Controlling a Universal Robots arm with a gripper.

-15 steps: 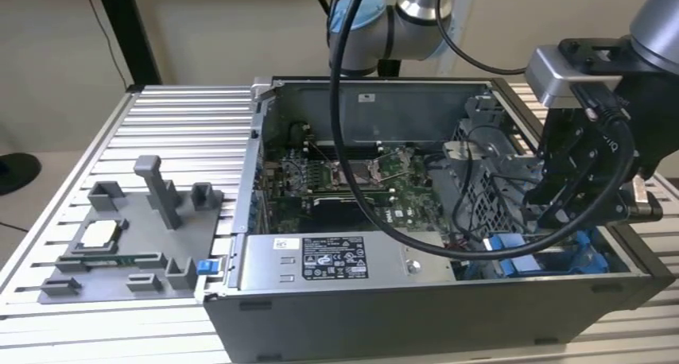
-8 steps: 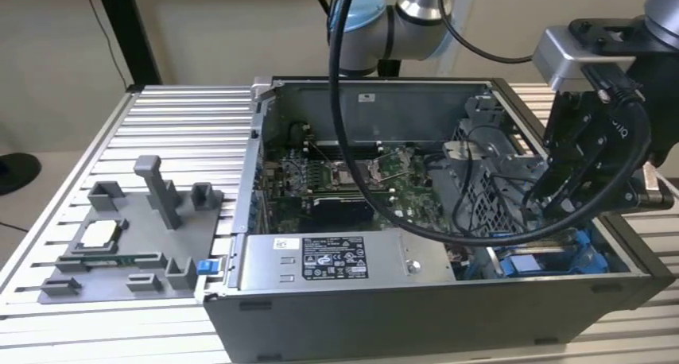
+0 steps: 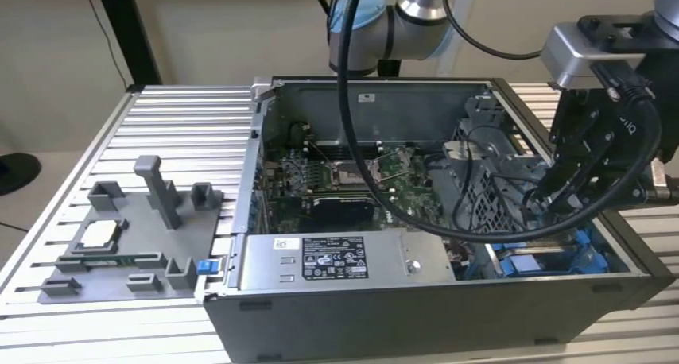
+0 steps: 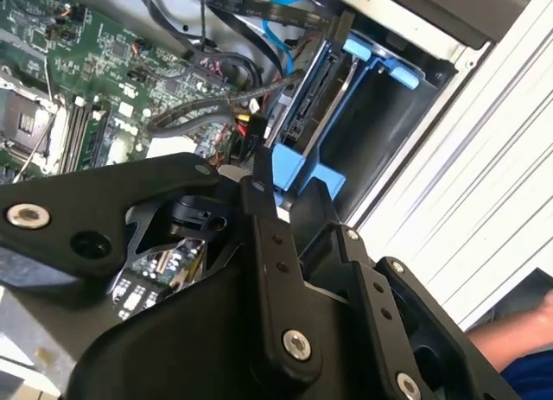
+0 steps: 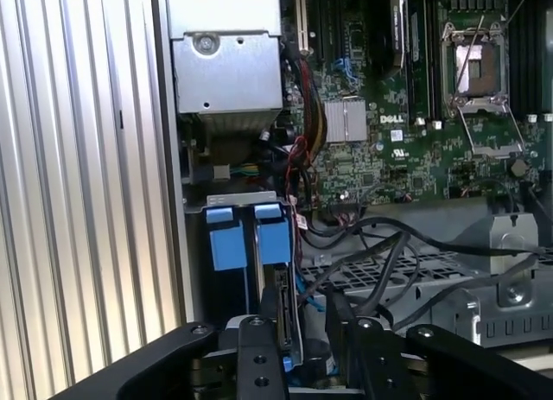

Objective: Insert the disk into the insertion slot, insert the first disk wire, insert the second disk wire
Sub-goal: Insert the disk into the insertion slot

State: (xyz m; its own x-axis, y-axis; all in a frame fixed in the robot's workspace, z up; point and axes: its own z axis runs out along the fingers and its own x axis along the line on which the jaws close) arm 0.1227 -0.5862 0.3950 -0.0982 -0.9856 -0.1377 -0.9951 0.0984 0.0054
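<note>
Seating the disk point(image 5: 285, 309) in the insertion slot point(image 5: 242, 199) of the open computer case point(image 3: 424, 316): by the look of it the first step, not yet finished. Set on edge in its blue frame, partway into the bay, just beside a second blue carrier point(image 5: 226, 240). Holding with the gripper point(image 5: 298, 331) close over the bay, fingers point(image 5: 257, 352) drawn near together and seemingly pinching the frame's outer end. Needing, most likely, a straight push along the rails, kept clear of the black cables point(image 5: 389, 253) crowding alongside.
</note>
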